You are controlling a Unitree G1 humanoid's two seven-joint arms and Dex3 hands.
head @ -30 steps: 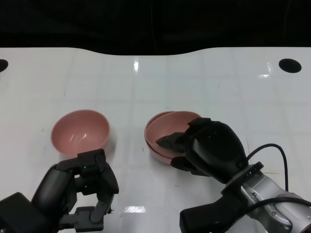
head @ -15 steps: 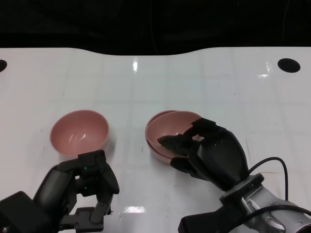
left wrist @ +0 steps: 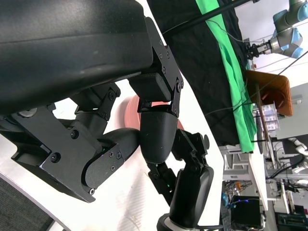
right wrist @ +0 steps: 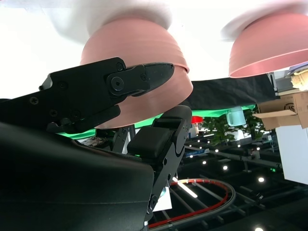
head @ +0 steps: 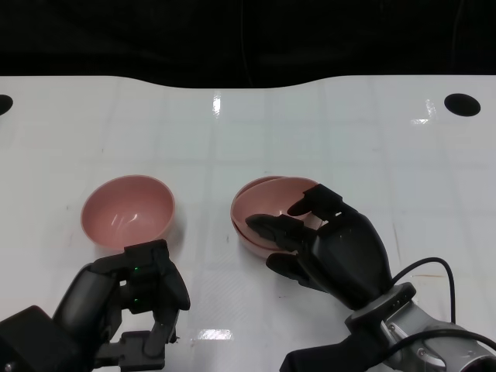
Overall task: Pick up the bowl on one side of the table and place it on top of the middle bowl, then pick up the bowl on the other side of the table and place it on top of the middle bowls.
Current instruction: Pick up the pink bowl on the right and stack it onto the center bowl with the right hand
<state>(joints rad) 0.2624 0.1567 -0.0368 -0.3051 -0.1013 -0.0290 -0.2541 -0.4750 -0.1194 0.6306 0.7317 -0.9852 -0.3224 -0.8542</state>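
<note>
A pink bowl (head: 128,209) stands alone on the left of the white table (head: 232,132). In the middle, a second pink bowl lies tilted inside another, making a stack (head: 267,209). My right hand (head: 333,248) is at the stack's near right side. Its fingers are spread, and one fingertip (head: 260,225) reaches over the rim into the upper bowl without gripping it. The right wrist view shows the stack (right wrist: 139,53) close above the fingers, with the lone bowl (right wrist: 269,45) beyond. My left hand (head: 136,298) hovers just in front of the lone bowl, fingers curled in and holding nothing.
Dark round holes (head: 463,104) sit in the table's far corners. The table's far edge curves against a black backdrop. The left wrist view shows my right hand (left wrist: 187,187) across the table, and a green cloth and lab equipment beyond it.
My right hand has turned a little at the upper bowl, its fingers spread as before. The bowls and my left hand have not moved.
</note>
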